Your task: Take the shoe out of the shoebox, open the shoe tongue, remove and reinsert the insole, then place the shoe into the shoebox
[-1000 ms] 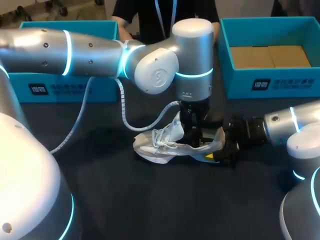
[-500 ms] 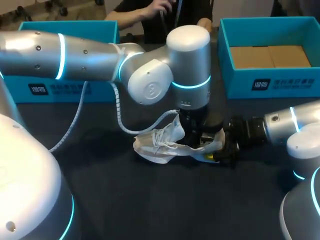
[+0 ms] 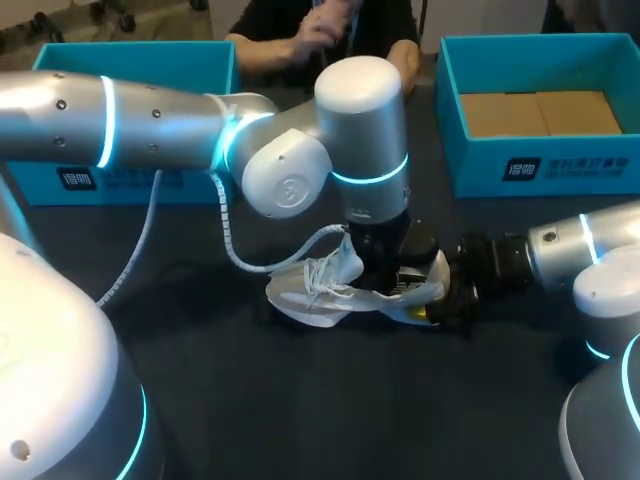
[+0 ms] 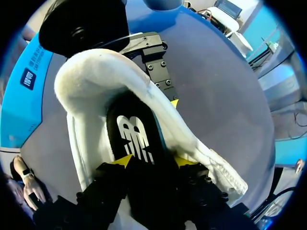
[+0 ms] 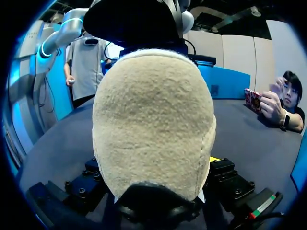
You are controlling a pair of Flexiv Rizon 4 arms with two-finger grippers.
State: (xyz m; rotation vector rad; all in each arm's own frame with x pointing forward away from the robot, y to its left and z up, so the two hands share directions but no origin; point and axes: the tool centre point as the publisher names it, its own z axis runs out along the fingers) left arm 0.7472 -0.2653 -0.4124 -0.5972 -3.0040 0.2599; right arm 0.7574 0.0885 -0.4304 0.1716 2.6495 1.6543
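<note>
Head view: shoe [image 3: 318, 295] lies on the desk [image 3: 300, 400] near the middle, out of both boxes. Its long axis runs side to side, toe toward the robot's left, heel toward its right. Laces [image 3: 325, 272] are bunched toward the toe end, so the mouth of the shoe faces up.

Left arm enters from the left and drops straight down into that mouth. Left wrist view: left hand [image 4: 153, 162] sits inside the shoe with a yellow tip at each long edge of the black insole [image 4: 136, 139]. It is part open, not pinched on the insole across its width. The insole's heel end runs ahead of the hand, toward the padded collar.

Right arm comes in low from the right, in line with the shoe. Right hand [image 3: 432, 306] is at the heel. In the right wrist view the heel fills the frame with a finger block on each side, so it reads as clamped on the shoe from behind.

Key relation: the insole's length matches the shoe's and points at the right hand. The only exit is up through the mouth, along the left arm's own approach. Judgement: the pull should go up and slightly toward the toe, with the right hand anchoring the heel. A sideways pull would drag the whole shoe.

For the later drop, the blue box [image 3: 560, 165] at the right is nearer the heel and the right arm. The other box [image 3: 120, 185] lies well apart at the left.
</note>
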